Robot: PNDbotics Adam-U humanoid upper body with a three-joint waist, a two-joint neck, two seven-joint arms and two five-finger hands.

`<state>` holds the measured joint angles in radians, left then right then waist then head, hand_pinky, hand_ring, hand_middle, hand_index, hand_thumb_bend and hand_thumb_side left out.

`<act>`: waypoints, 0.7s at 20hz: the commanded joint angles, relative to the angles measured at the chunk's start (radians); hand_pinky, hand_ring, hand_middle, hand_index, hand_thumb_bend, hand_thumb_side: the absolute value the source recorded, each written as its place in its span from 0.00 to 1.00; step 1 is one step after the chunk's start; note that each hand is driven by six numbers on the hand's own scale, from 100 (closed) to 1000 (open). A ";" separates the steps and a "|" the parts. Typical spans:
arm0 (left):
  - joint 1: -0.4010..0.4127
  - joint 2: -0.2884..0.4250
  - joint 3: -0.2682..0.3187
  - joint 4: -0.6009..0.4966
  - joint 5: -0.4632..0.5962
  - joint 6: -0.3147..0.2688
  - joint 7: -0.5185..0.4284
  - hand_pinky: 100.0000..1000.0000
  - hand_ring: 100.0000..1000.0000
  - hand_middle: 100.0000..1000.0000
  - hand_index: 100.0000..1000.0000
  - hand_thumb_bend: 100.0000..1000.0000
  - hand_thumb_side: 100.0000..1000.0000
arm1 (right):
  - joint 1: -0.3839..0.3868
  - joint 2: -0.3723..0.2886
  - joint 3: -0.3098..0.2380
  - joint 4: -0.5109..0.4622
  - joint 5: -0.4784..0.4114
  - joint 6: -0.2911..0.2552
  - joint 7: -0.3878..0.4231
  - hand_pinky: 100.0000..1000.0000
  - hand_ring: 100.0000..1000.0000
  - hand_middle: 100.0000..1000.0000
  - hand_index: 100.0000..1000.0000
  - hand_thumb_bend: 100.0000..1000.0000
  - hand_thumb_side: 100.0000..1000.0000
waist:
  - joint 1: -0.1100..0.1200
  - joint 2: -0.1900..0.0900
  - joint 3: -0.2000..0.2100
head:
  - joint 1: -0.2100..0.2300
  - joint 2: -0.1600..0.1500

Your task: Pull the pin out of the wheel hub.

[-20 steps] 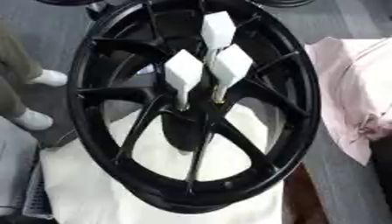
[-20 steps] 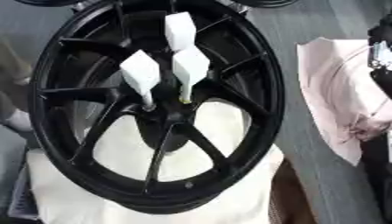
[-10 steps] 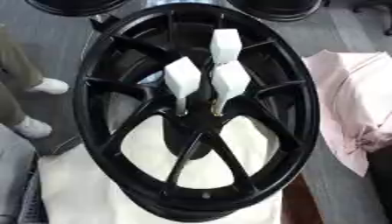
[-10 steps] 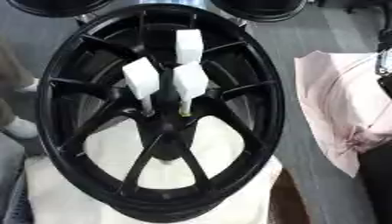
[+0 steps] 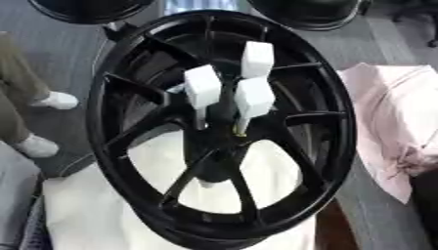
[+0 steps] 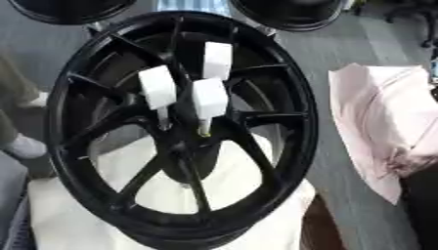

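Note:
A large black spoked wheel hub [image 5: 224,127] lies face up in the middle of both views, resting on a white cloth [image 5: 94,210]. Three pins with white block-shaped heads stick out of its centre: one at the left [image 5: 203,90], one at the right [image 5: 253,100] and one higher up behind them [image 5: 257,59]. Their thin shafts run down into the hub's middle. Neither of my hands shows in either view.
A pink cloth [image 5: 398,122] lies to the right of the wheel. Two more black wheels [image 5: 85,7] [image 5: 308,10] stand at the far edge. A person's legs and white shoes [image 5: 38,144] are at the left on the grey floor.
The whole picture has shifted: the wheel sits slightly lower and further right in view, so the camera has moved. The pins stand as before.

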<state>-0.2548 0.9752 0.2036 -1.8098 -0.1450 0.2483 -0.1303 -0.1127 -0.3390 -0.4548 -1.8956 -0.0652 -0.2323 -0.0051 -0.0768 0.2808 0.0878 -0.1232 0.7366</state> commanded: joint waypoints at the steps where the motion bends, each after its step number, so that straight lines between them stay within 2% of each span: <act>1: -0.010 0.039 0.012 -0.023 -0.063 -0.028 0.021 0.74 0.76 0.69 0.78 0.00 0.12 | -0.002 -0.032 -0.006 -0.020 -0.009 0.000 -0.001 0.66 0.65 0.53 0.64 0.00 0.13 | 0.003 -0.019 0.001 | 0.006 -0.012; 2: -0.009 0.039 0.011 -0.026 -0.079 -0.035 0.030 0.75 0.77 0.70 0.80 0.00 0.13 | -0.002 -0.032 -0.005 -0.020 -0.009 0.000 0.000 0.66 0.65 0.53 0.64 0.00 0.13 | 0.003 -0.019 0.001 | 0.006 -0.013; 3: -0.007 0.039 0.009 -0.028 -0.088 -0.038 0.036 0.78 0.79 0.71 0.83 0.00 0.31 | -0.002 -0.032 -0.005 -0.020 -0.009 -0.001 0.000 0.66 0.65 0.53 0.64 0.00 0.13 | 0.003 -0.019 0.001 | 0.007 -0.013; 4: -0.007 0.040 0.009 -0.030 -0.090 -0.038 0.042 0.79 0.79 0.71 0.84 0.00 0.99 | -0.001 -0.032 -0.006 -0.020 -0.009 -0.001 0.000 0.66 0.65 0.53 0.64 0.00 0.13 | 0.003 -0.019 0.001 | 0.008 -0.013; 5: -0.008 0.040 0.010 -0.031 -0.089 -0.034 0.052 0.76 0.77 0.68 0.83 0.16 1.00 | -0.001 -0.032 -0.005 -0.020 -0.009 -0.001 -0.001 0.66 0.65 0.53 0.64 0.00 0.13 | 0.002 -0.019 0.001 | 0.008 -0.013; 6: -0.009 0.040 0.011 -0.030 -0.079 -0.021 0.065 0.70 0.73 0.65 0.83 0.20 1.00 | -0.001 -0.033 -0.005 -0.019 -0.009 -0.002 0.000 0.66 0.65 0.53 0.64 0.00 0.12 | 0.003 -0.020 0.002 | 0.009 -0.013; 7: -0.011 0.039 0.012 -0.023 -0.062 0.000 0.080 0.65 0.68 0.60 0.77 0.17 1.00 | -0.002 -0.033 -0.004 -0.019 -0.010 -0.002 0.000 0.66 0.65 0.53 0.64 0.00 0.13 | 0.003 -0.020 0.003 | 0.010 -0.013; 8: -0.014 0.041 0.013 -0.017 -0.042 0.019 0.094 0.63 0.66 0.58 0.72 0.06 1.00 | -0.002 -0.034 -0.004 -0.019 -0.010 -0.002 0.001 0.66 0.65 0.53 0.64 0.00 0.13 | 0.003 -0.020 0.004 | 0.010 -0.014; 9: -0.017 0.044 0.014 -0.015 -0.029 0.029 0.106 0.61 0.63 0.56 0.68 0.00 1.00 | -0.002 -0.034 -0.003 -0.019 -0.011 -0.002 0.001 0.66 0.65 0.53 0.64 0.00 0.13 | 0.003 -0.020 0.004 | 0.010 -0.014; 10: -0.018 0.047 0.014 -0.015 -0.024 0.032 0.115 0.61 0.62 0.56 0.68 0.00 0.95 | -0.002 -0.035 -0.003 -0.019 -0.011 -0.002 0.000 0.66 0.65 0.53 0.64 0.00 0.13 | 0.003 -0.020 0.004 | 0.010 -0.015; 11: -0.017 0.048 0.013 -0.017 -0.021 0.028 0.116 0.63 0.65 0.59 0.72 0.00 0.30 | -0.001 -0.035 -0.003 -0.019 -0.011 -0.002 0.000 0.66 0.65 0.53 0.64 0.00 0.13 | 0.003 -0.020 0.004 | 0.010 -0.015; 12: -0.016 0.051 0.011 -0.019 -0.024 0.016 0.111 0.69 0.70 0.65 0.82 0.00 0.21 | -0.001 -0.035 -0.004 -0.019 -0.011 -0.003 -0.001 0.66 0.64 0.53 0.64 0.00 0.13 | 0.003 -0.020 0.005 | 0.011 -0.016; 13: -0.016 0.053 0.011 -0.020 -0.035 -0.001 0.106 0.71 0.72 0.66 0.84 0.00 0.15 | -0.001 -0.035 -0.004 -0.018 -0.011 -0.003 -0.001 0.66 0.64 0.53 0.64 0.00 0.13 | 0.003 -0.020 0.005 | 0.011 -0.016; 14: -0.016 0.052 0.011 -0.017 -0.045 -0.016 0.100 0.71 0.72 0.66 0.84 0.00 0.16 | 0.000 -0.035 -0.003 -0.018 -0.010 -0.003 -0.001 0.66 0.64 0.53 0.64 0.00 0.13 | 0.003 -0.020 0.005 | 0.012 -0.017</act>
<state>-0.2587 0.9780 0.2010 -1.8189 -0.1815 0.2468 -0.0298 -0.1126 -0.3393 -0.4545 -1.8956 -0.0696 -0.2331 -0.0044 -0.0794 0.2807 0.0921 -0.1148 0.7351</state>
